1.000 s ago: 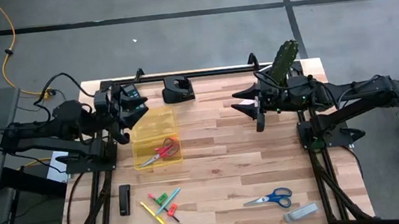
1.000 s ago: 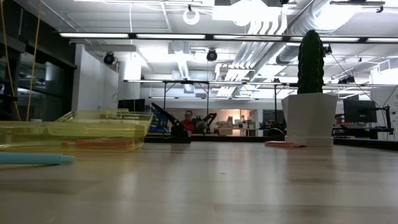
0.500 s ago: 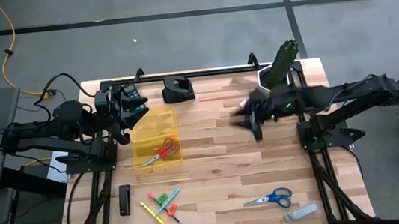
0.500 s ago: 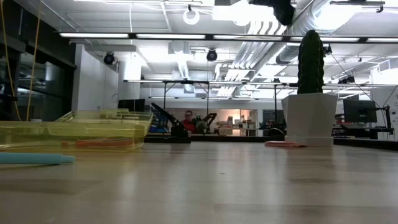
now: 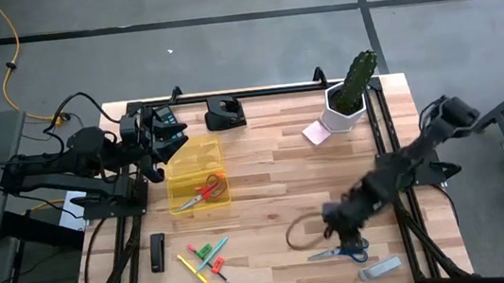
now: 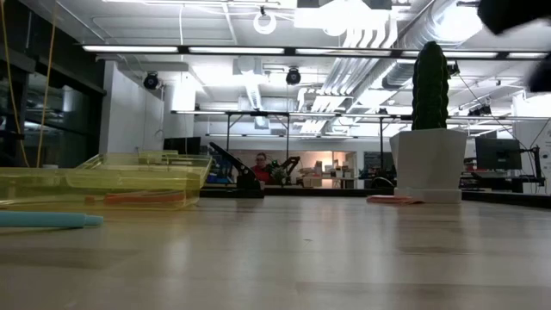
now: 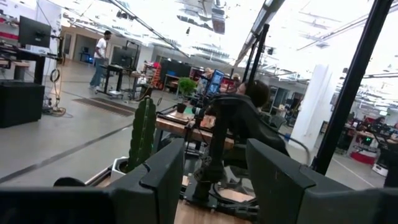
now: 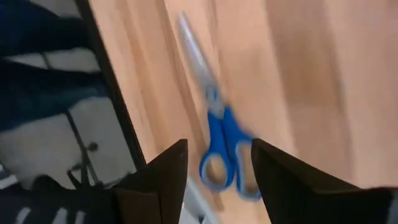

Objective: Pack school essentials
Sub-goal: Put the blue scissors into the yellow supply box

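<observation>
High view shows the blue-handled scissors lying flat on the wooden table in the lower right of the frame, their long axis running roughly left to right, blades toward the left and the blue loops toward the right, with a small grey object just beside them near the table's front edge. The right gripper is seen blurred just above them in the picture, so the scissors lie a little toward the lower edge of the frame from it and not yet between its fingers. In the right wrist view the same blue-handled scissors appear beyond the two dark fingers, which stand apart with nothing held and nothing touched (the handle loops sit in line with the gap). The right arm is judged clearly the nearer one for this pick. The red-handled scissors are already inside the yellow tray at centre left, while the pens remain loose in the lower left and the pink note pad lies beside the cactus pot at upper right. The left gripper waits at the upper left, by the tray's corner, its fingers parted and empty.
</observation>
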{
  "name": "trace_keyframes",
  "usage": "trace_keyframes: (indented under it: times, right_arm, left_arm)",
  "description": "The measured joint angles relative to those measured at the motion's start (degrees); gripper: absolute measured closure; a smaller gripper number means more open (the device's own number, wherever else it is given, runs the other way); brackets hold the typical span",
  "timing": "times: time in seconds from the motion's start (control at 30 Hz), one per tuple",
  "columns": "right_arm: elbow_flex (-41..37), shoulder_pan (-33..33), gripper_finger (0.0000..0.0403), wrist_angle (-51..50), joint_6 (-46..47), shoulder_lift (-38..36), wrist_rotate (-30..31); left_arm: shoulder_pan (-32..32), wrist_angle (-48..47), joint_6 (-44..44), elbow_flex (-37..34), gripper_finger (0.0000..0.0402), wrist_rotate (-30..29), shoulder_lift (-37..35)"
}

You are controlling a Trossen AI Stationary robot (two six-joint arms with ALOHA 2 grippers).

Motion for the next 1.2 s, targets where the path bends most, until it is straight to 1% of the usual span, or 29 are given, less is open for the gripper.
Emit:
trace_keyframes:
  times: [0.1, 0.23, 0.37, 0.47, 0.67, 0.9, 1.2]
  right_arm:
    - [0.0, 4.85, 0.0234, -0.31, 7.9, 3.91, 0.0]
    - [0.0, 9.57, 0.0234, 1.66, 17.59, 8.43, 0.16]
    - [-0.02, 12.1, 0.0234, 3.2, 23.67, 11.85, -0.12]
    - [-0.02, 12.5, 0.0234, 2.95, 27.35, 13.6, -0.2]
    - [0.0, 12.39, 0.0234, 2.87, 30.11, 15.55, -0.44]
    - [0.07, 11.93, 0.0234, 1.92, 26.96, 16.26, -0.15]
    - [0.0, 11.43, 0.0234, 0.68, 24.64, 15.63, 0.92]
  left_arm:
    - [0.0, 0.02, 0.85, 0.0, 0.0241, 0.0, 0.0]
    - [0.0, -0.14, 2.32, -0.02, 0.0241, 0.0, 0.0]
    - [0.0, -0.05, 3.02, -0.02, 0.0241, -0.5, 0.0]
    - [0.06, 0.16, 3.02, -0.02, 0.0241, -1.16, 0.0]
    - [0.04, 0.31, 3.02, -0.02, 0.0241, -1.31, 0.0]
    - [0.04, 0.68, 3.0, -0.04, 0.0241, -2.82, 0.0]
    - [0.04, 1.53, 2.98, -0.04, 0.0241, -3.04, 0.0]
